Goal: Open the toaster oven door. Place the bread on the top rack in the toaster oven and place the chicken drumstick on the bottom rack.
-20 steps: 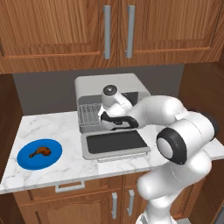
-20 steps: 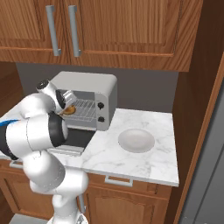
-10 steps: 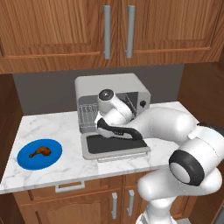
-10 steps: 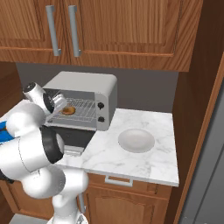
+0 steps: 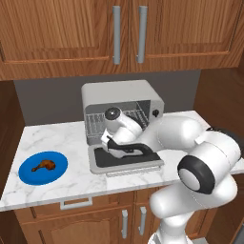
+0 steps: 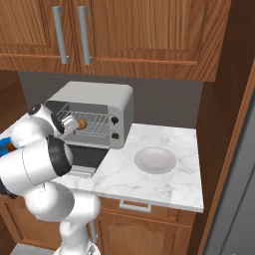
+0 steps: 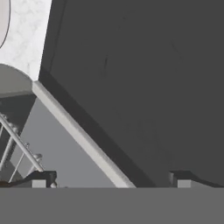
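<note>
The toaster oven door (image 5: pixel 126 159) lies flat, folded down onto the table (image 5: pixel 71 143) in front of the toaster oven (image 5: pixel 121 102), so the first step looks done. Inside, the bread (image 6: pixel 81 124) sits as a small golden lump on the top rack (image 6: pixel 94 122), toward the left of the cavity in the right base view, and nothing is touching it. That looks like step two finished as well.

The gripper (image 7: pixel 111 181) hangs low just in front of the open oven, over the dropped door. In the hand view its two dark tips stand far apart with only the door's dark glass and grey frame between them: the jaws are wide open and empty.

What's left is the chicken drumstick (image 5: pixel 42 166). It lies on the blue plate (image 5: pixel 59 174) at the far left of the table, well apart from the oven and the arm. It has yet to be fetched and slid onto the bottom rack, which I can't pick out clearly behind the arm. Off to the right, a white bowl (image 6: pixel 155 159) sits idle on the marble.
</note>
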Motion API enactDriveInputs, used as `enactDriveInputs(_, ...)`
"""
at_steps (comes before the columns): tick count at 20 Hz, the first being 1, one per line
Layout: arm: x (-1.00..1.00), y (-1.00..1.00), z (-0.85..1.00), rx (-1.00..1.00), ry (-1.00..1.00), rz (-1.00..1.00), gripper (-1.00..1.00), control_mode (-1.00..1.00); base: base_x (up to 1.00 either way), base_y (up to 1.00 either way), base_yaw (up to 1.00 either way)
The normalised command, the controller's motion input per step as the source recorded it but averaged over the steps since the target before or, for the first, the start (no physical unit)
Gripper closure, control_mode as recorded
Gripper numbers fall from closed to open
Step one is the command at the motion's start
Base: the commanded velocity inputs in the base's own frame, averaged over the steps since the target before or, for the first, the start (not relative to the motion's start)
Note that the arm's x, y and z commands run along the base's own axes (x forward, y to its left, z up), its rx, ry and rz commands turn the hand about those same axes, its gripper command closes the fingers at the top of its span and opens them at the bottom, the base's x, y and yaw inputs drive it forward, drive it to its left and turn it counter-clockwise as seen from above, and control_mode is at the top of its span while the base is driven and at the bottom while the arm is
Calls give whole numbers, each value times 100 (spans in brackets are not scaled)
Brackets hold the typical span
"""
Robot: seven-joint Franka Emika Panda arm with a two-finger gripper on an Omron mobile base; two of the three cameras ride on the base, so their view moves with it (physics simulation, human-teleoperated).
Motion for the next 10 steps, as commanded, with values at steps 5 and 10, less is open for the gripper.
enactDriveInputs(5, 44, -3, 0, 0, 0, -19, -100, -100, 0, 0, 0)
enactDriveInputs(10, 67, -1, -1, 0, -1, -16, -100, -100, 0, 0, 0)
